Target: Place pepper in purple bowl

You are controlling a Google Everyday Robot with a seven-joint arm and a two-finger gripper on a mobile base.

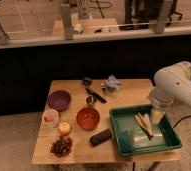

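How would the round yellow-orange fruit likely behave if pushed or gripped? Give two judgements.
Being round, the fruit would probably roll, perhaps into the small white bowl or grape cluster close beside it. Its smooth-looking skin might slip in a grasp. The gripper is over the green tray, away from it.

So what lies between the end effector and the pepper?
In the camera view, the orange-red bowl lies between the end effector, over the green tray, and the pepper in the small white bowl.
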